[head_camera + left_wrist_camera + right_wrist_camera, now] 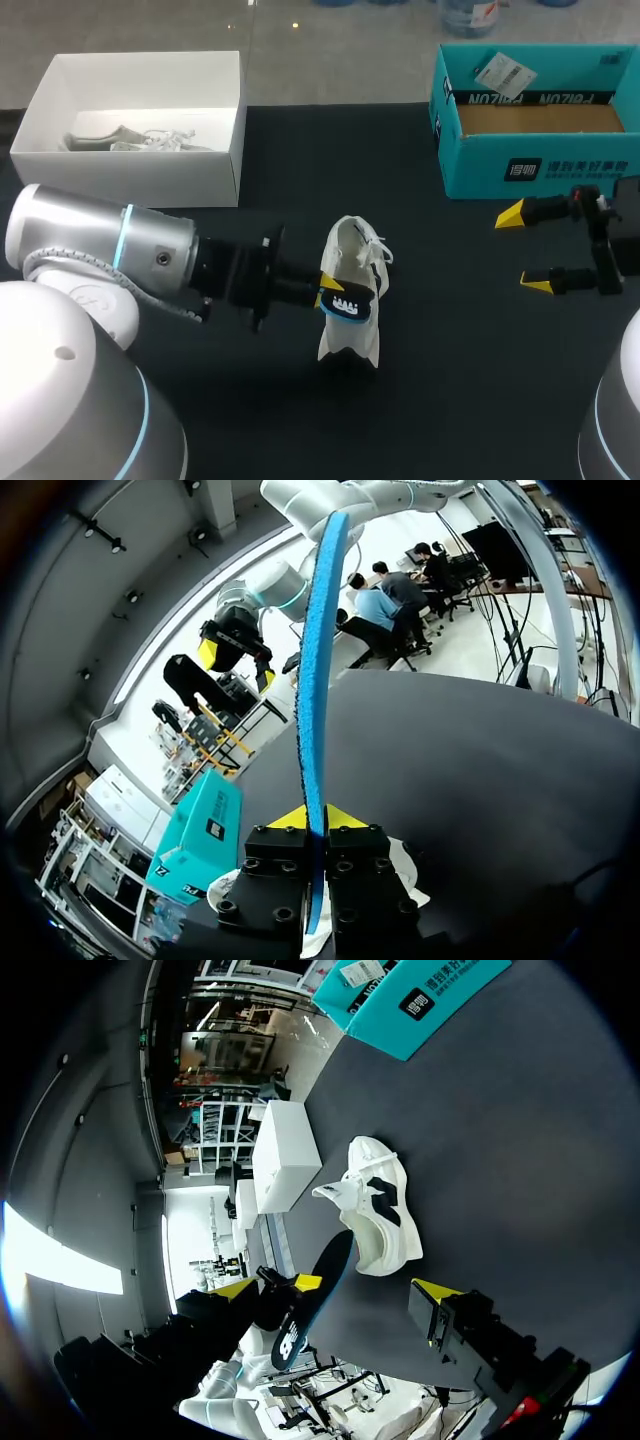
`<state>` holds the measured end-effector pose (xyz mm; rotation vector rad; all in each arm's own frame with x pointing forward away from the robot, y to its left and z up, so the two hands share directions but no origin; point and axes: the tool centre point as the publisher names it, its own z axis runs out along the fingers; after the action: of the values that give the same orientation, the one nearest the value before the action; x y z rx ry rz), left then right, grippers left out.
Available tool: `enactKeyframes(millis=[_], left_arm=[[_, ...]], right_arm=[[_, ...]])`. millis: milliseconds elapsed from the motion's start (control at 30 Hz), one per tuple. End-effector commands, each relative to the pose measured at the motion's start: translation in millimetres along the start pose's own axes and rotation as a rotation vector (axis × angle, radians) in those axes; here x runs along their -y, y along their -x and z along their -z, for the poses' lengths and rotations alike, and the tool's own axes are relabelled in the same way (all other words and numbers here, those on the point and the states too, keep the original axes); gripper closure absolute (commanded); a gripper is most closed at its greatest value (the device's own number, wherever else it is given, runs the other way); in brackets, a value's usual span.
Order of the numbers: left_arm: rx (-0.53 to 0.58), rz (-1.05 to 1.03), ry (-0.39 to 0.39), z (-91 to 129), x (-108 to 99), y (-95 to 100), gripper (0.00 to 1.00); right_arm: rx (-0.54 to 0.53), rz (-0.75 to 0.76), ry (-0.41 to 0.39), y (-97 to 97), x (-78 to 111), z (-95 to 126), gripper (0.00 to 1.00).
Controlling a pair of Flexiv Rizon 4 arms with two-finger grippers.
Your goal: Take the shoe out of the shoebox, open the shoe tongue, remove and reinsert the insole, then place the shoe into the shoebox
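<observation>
Surface (470,380) of a dark colour is seen beneath everything, and two open boxes are set along its far edge. The teal shoebox (540,165) is placed on the right-arm side, and nothing but its bare cardboard floor can be made out inside. A white box (130,170) is placed on the left-arm side, and a second pale shoe (130,138) is seen lying in it. The white shoe (352,255) is found on the surface near the middle, well apart from both boxes, with its mouth spread wide. Whether the tongue is fully folded back cannot be told. The blue insole (348,303) is held clear of the shoe, in the air above it. It is clamped edge-on between the closed fingers of the left gripper (313,820). The right gripper (525,250) is held wide open with nothing in it, off to the right of the shoe and in front of the teal shoebox. From this layout the task is judged to be roughly half done: the shoe is out of its box and the insole has been removed. Reinsertion of the insole and return of the shoe to the shoebox are judged to be left.
</observation>
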<state>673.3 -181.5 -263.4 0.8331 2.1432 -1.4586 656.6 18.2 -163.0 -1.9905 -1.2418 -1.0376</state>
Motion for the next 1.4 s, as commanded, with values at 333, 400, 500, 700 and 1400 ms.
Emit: enactKeyframes(millis=[333,400,500,700,1400], left_arm=[[0.008,0.021,0.015,-13.3,4.2,7.3,1.00],[0.032,0.033,0.001,-12.1,14.4,14.5,1.00],[0.048,0.035,-0.013,-13.0,25.2,22.5,1.00],[0.043,0.019,-0.060,-23.2,38.9,26.2,1.00],[0.014,0.018,-0.051,-72.1,11.2,8.9,1.00]], right_arm=[[0.002,-0.002,0.013,1.7,8.9,5.5,0.00],[0.002,-0.002,0.013,1.7,8.9,5.5,0.00],[0.002,-0.002,0.013,1.7,8.9,5.5,0.00],[0.002,-0.002,0.013,1.7,8.9,5.5,0.00],[0.002,-0.002,0.013,1.7,8.9,5.5,0.00]])
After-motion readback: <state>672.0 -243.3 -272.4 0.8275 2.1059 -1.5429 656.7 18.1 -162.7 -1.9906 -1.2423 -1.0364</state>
